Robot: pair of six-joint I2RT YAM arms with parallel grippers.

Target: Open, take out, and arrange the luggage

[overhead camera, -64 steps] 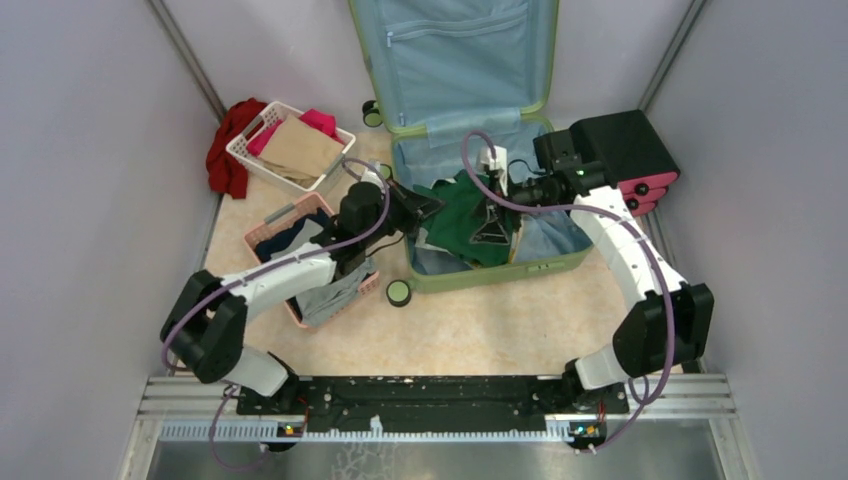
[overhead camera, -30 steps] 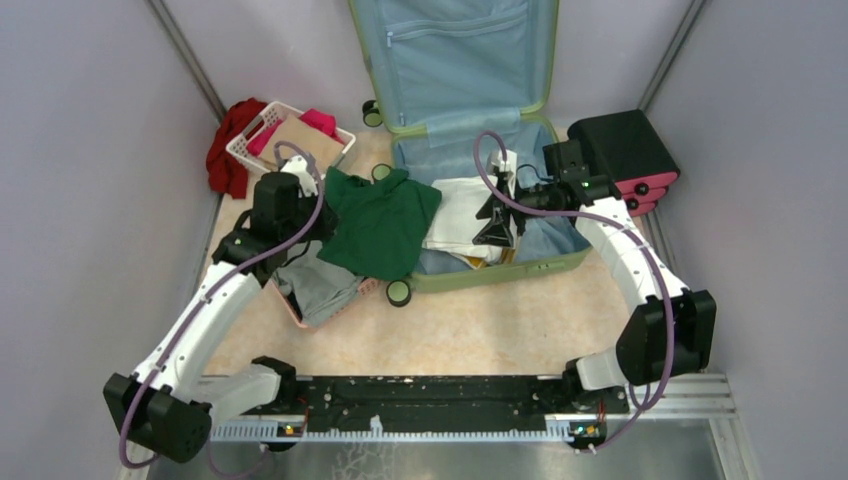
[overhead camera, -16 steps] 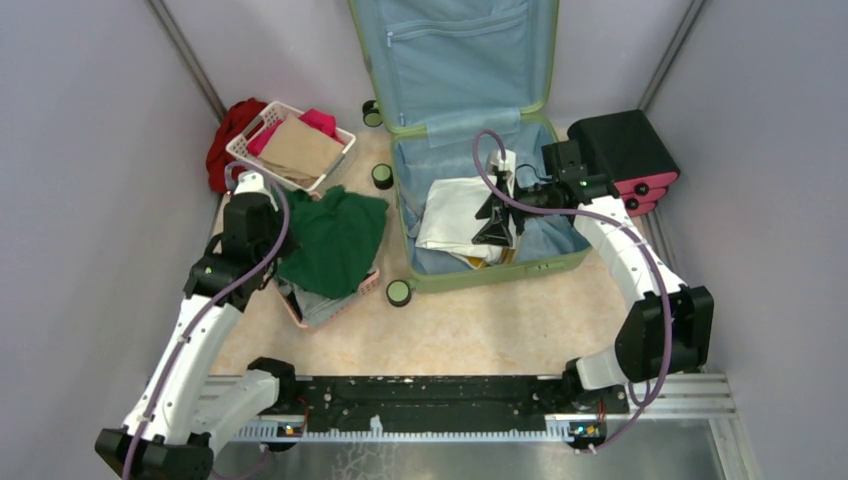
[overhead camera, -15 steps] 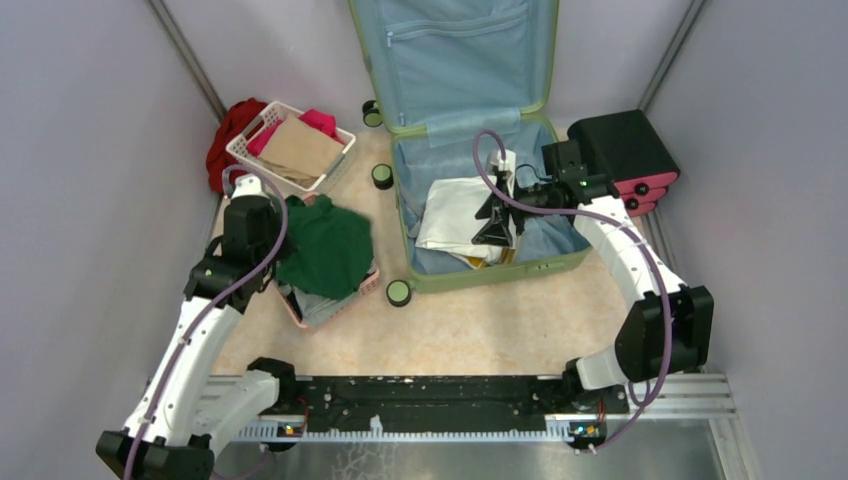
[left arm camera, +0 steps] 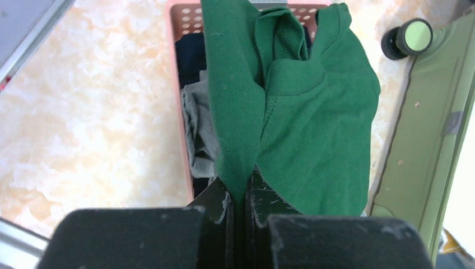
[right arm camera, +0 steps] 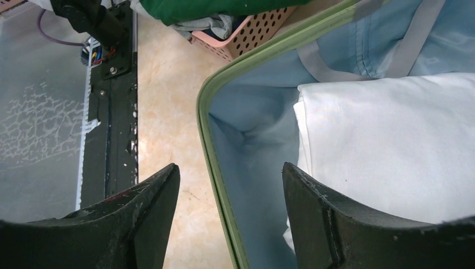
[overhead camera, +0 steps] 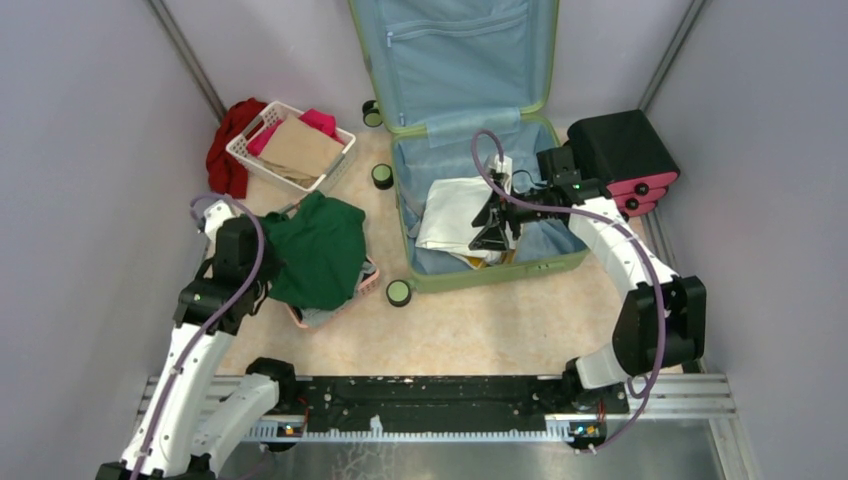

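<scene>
Luggage: we see the sage-green luggage [overhead camera: 500, 268] lying open, its lower half flat on the table. The lid stands upright behind it with the blue lining facing us.
Left gripper: the left gripper [left arm camera: 240, 193] sits left of the luggage, its fingers pressed together on a fold of the green garment [left arm camera: 313, 129].
Green garment: it hangs from that pinch and drapes over the pink basket [overhead camera: 368, 283], near the luggage's left wall but apart from it.
Pink basket: it stands just left of the luggage's front-left wheel [overhead camera: 399, 292]. We can make out grey and dark clothes in it under the green one.
Right gripper: the right gripper [right arm camera: 229, 168] hovers over the luggage's lower half with its fingers spread wide and nothing between them.
White cloth: the white cloth [right arm camera: 392, 145] lies folded inside the luggage's lower half, below the right gripper.
White basket: the white basket [overhead camera: 240, 150] stands well left of the luggage's lid and holds tan and pink cloth. A red cloth [overhead camera: 225, 150] lies on its side away from the luggage.
Black-and-pink cases: the black-and-pink cases [overhead camera: 630, 150] are stacked just right of the luggage, near its hinge.
</scene>
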